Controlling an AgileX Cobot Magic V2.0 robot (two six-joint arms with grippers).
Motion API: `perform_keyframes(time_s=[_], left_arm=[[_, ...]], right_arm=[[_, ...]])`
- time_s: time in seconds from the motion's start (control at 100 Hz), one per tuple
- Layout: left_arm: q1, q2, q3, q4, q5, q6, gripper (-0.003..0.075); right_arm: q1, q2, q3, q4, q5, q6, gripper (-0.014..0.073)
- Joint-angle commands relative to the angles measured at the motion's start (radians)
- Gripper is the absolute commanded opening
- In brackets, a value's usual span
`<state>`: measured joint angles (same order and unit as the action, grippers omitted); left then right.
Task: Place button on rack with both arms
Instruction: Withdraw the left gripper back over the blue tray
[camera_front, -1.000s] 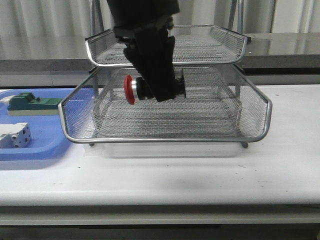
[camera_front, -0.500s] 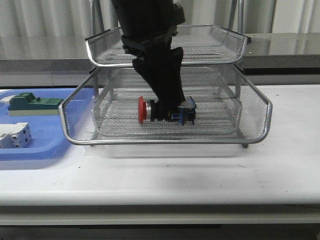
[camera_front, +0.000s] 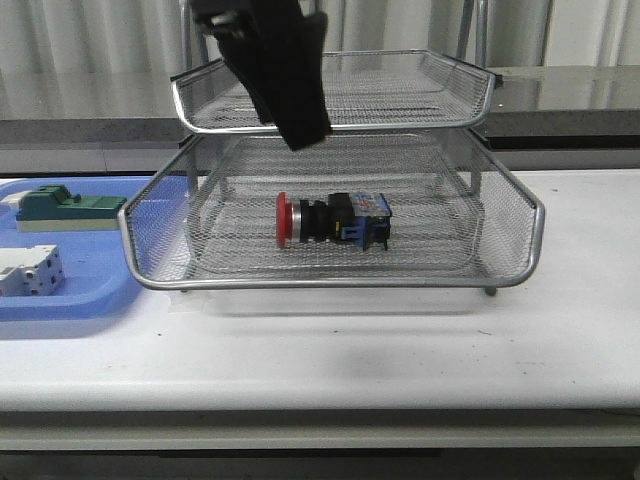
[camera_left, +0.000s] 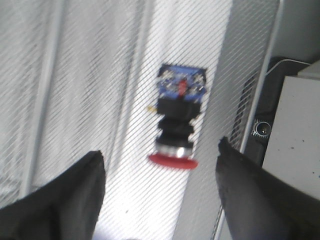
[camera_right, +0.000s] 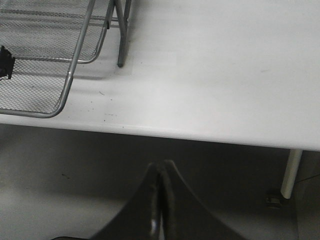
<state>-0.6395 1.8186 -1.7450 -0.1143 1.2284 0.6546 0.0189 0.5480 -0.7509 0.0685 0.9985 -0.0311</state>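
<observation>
Button (camera_front: 332, 220) lies on its side on the mesh floor of the rack's (camera_front: 330, 280) lower pulled-out tray, red cap toward the left in the front view, blue rear block to the right, touching nothing but the wire. It looks small, rigid and light: hard plastic with a metal collar, nothing that would crush under a firm pinch. The domed cap seems smooth and rounded, a poor place to hold; the black body between collar and blue block offers flatter, squarer sides and is probably the safest place to grip, across its width. The terminals on the blue end look like the only delicate part. On its side the round cap and collar could let it roll a little on the mesh. The left claw (camera_left: 160, 195) hangs above it with its fingers (camera_left: 65, 200) spread wide and holding nothing, the button lying free between and beyond them in the wrist view. The right claw (camera_right: 159, 210) is pressed together, empty, out past the tabletop (camera_right: 225, 75) edge, well apart from the rack.
</observation>
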Motion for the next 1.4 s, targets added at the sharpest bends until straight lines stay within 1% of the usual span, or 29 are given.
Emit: perform_keyframes(time_s=[0.0,0.31,0.39,0.5,0.59,0.85,1.08,1.23,1.32,1.39], left_arm=[[0.041,-0.087,-0.033,-0.011,0.050,-0.036,0.0461],[0.243,-0.233,0.023,-0.011,0.050,-0.103,0.0460],[0.290,-0.284,0.069,-0.011,0.038,-0.117,0.0460],[0.354,-0.377,0.170,-0.011,-0.024,-0.146,0.0460],[0.399,-0.468,0.273,-0.017,-0.125,-0.187,0.0460],[0.481,-0.766,0.670,-0.027,-0.459,-0.269,0.0460],[0.551,-1.007,0.985,-0.027,-0.686,-0.380,0.0460],[0.561,-1.148,1.157,-0.061,-0.821,-0.395,0.0460],[0.561,-1.223,1.242,-0.118,-0.932,-0.395,0.0460],[0.561,-1.272,1.298,-0.131,-1.024,-0.395,0.0460]], right_arm=[[-0.003,0.002,-0.032,0.005,-0.056,-0.003,-0.0069],[-0.003,0.002,-0.032,0.005,-0.056,-0.003,-0.0069],[-0.003,0.002,-0.032,0.005,-0.056,-0.003,-0.0069],[-0.003,0.002,-0.032,0.005,-0.056,-0.003,-0.0069],[-0.003,0.002,-0.032,0.005,-0.056,-0.003,-0.0069],[-0.003,0.002,-0.032,0.005,-0.056,-0.003,-0.0069],[-0.003,0.002,-0.032,0.005,-0.056,-0.003,-0.0069],[-0.003,0.002,-0.032,0.005,-0.056,-0.003,-0.0069],[-0.003,0.002,-0.032,0.005,-0.056,-0.003,-0.0069],[-0.003,0.002,-0.032,0.005,-0.056,-0.003,-0.0069]])
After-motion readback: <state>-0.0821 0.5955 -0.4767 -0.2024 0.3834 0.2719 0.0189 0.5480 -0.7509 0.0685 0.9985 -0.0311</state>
